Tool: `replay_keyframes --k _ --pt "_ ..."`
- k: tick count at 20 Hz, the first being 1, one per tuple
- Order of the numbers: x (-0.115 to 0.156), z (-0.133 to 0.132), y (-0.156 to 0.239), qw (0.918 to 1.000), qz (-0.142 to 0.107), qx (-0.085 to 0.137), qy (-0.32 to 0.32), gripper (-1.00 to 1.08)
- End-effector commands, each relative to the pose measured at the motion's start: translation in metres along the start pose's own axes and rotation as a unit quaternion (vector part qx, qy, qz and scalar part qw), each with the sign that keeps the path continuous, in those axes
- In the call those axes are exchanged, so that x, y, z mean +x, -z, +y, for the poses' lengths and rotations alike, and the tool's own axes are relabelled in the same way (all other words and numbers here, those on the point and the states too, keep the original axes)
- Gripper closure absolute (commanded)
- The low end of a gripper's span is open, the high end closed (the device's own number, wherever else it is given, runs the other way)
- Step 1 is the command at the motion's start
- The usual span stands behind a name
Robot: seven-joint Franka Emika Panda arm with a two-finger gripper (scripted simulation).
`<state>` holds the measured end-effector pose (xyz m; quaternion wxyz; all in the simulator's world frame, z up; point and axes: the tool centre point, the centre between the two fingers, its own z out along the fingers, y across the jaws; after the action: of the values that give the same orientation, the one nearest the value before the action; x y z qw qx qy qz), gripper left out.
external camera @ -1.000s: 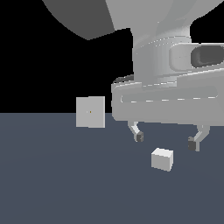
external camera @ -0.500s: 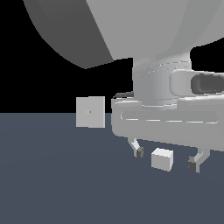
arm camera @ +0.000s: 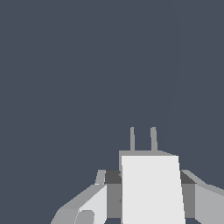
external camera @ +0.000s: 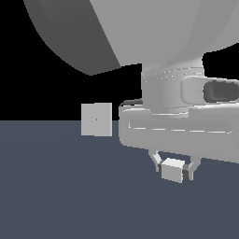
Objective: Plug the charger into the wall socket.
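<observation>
**Charger clamped between the fingers**

The small light-grey boxy charger [external camera: 172,170] is held between the two fingers [external camera: 155,159] of the gripper [external camera: 173,164], which are closed against its opposite sides. In the wrist view, two thin prongs are seen projecting from the charger [arm camera: 151,188], away from the camera. The flat, upright, light-grey square wall socket [external camera: 96,119], marked by a tiny yellowish centre dot, stands well apart towards the exterior view's left, at the far edge of the dark blue-grey surface [external camera: 60,186].
</observation>
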<state>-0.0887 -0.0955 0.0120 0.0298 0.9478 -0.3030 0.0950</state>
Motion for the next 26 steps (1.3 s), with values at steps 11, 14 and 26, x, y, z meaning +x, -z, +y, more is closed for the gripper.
replay_keyframes --k 11,14,26 --pt "0.001 -0.029 0.013 0.9998 0.000 0.004 0.021 1.08" --pt "0.000 -0.054 0.024 0.9992 0.000 0.007 0.039 1.08" --pt "-0.016 -0.179 0.081 0.9909 0.001 0.026 0.132 1.08"
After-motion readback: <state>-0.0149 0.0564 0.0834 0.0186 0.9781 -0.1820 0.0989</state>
